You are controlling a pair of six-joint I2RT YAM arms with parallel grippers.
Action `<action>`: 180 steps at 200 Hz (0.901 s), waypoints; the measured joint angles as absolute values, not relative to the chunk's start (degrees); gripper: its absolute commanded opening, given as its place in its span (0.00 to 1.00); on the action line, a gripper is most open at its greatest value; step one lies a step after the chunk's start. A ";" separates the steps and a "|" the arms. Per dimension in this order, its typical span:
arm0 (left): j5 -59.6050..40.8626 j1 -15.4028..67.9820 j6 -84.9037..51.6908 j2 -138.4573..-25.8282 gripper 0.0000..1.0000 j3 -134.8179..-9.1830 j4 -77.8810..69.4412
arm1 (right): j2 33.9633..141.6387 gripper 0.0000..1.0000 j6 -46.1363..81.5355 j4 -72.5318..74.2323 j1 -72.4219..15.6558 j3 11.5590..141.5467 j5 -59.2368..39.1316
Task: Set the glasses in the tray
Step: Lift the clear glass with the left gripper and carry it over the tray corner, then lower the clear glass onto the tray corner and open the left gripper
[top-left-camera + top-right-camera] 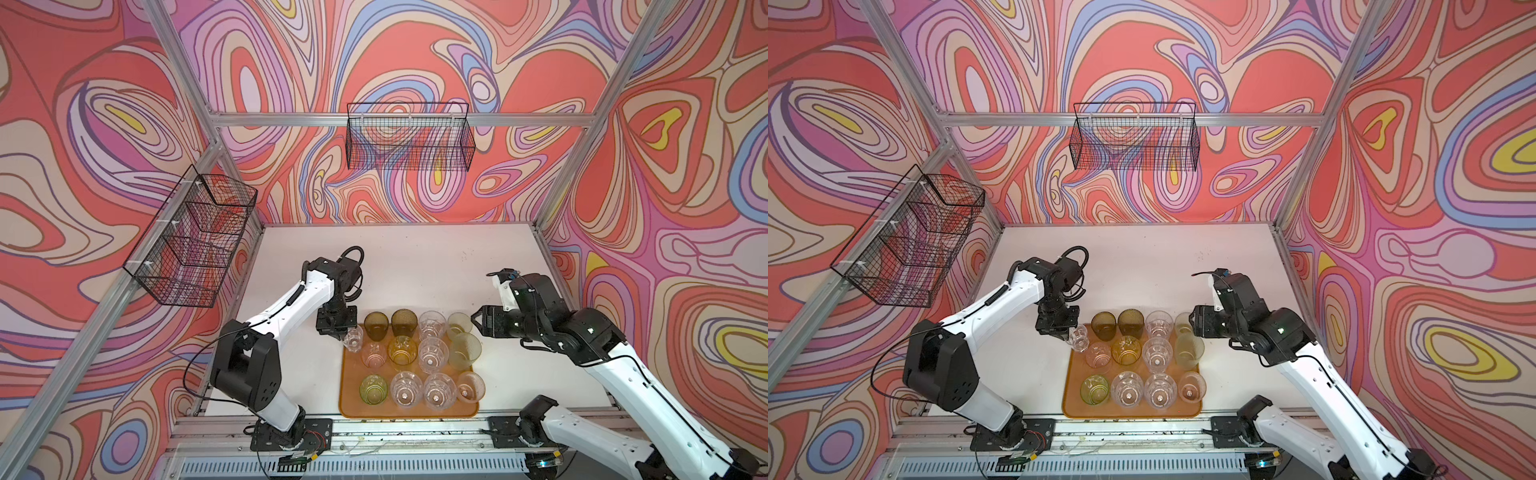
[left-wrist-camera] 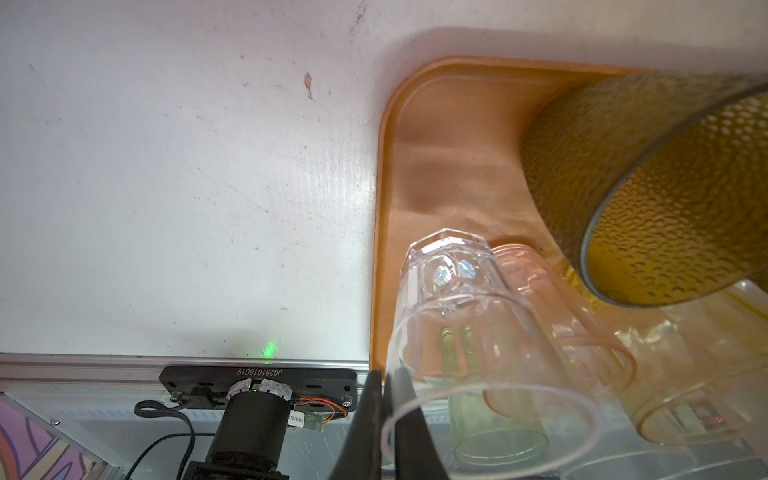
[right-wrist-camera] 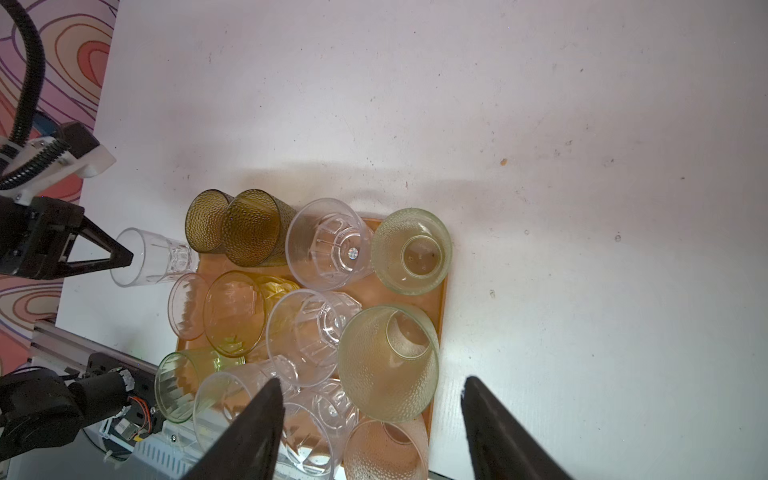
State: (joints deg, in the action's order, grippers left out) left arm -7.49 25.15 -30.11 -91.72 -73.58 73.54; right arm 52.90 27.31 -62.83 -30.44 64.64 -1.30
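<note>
While the left fingers (image 2: 365, 428) were clamped on the rim of a tilted clear glass (image 1: 353, 338) at the far left corner of the tray (image 1: 409, 409), twelve more glasses (image 1: 432, 355) stood in it in three rows on the table (image 1: 415, 266). The right fingers (image 3: 249, 432) were apart and empty, above the tray's right edge.

The right gripper (image 3: 372, 382) has its jaws wide apart over a pale green glass (image 3: 388, 365) on the crowded orange tray (image 3: 372, 293). The left gripper (image 3: 126, 258) pinches the rim of a clear glass (image 3: 156, 257) at the corner of the tray.
</note>
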 measured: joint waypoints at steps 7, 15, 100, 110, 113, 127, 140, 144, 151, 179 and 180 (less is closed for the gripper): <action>-7.49 25.26 -30.15 -91.90 0.00 -73.63 73.28 | 52.88 0.70 27.31 -62.85 -30.44 64.64 -1.30; -7.49 25.26 -30.17 -92.01 0.00 -73.65 72.95 | 52.88 0.70 27.31 -62.87 -30.44 64.64 -1.30; -7.46 25.26 -30.22 -94.70 0.00 -73.82 70.19 | 52.01 0.70 27.35 -63.90 -30.44 64.64 -1.13; -7.46 25.26 -30.22 -94.70 0.00 -73.69 69.80 | 52.01 0.70 27.40 -63.92 -30.44 64.64 -1.06; -7.46 25.26 -30.22 -94.70 0.00 -73.63 69.73 | 52.01 0.70 27.42 -63.92 -30.44 64.64 -1.04; -7.46 25.26 -30.22 -94.72 0.00 -73.14 69.23 | 51.99 0.70 27.49 -63.92 -30.44 64.64 -1.02; -7.46 25.26 -30.22 -94.72 0.01 -72.55 68.99 | 51.99 0.70 27.49 -63.92 -30.44 64.64 -1.02; -7.46 25.26 -30.22 -94.72 0.01 -72.40 68.90 | 51.99 0.70 27.49 -63.92 -30.44 64.64 -1.02; -7.46 25.26 -30.24 -94.72 0.01 -72.03 68.75 | 51.99 0.70 27.49 -63.92 -30.44 64.64 -1.02; -7.46 25.26 -30.26 -94.72 0.03 -70.70 68.51 | 51.96 0.70 27.51 -63.90 -30.44 64.64 -1.02; -7.46 25.26 -30.26 -94.72 0.03 -70.67 68.49 | 51.96 0.70 27.51 -63.90 -30.44 64.64 -1.02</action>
State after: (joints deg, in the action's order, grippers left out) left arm -7.46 25.26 -30.26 -94.72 -70.67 68.49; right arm 51.96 27.51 -63.90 -30.44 64.64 -1.02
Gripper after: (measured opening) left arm 0.084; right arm 0.698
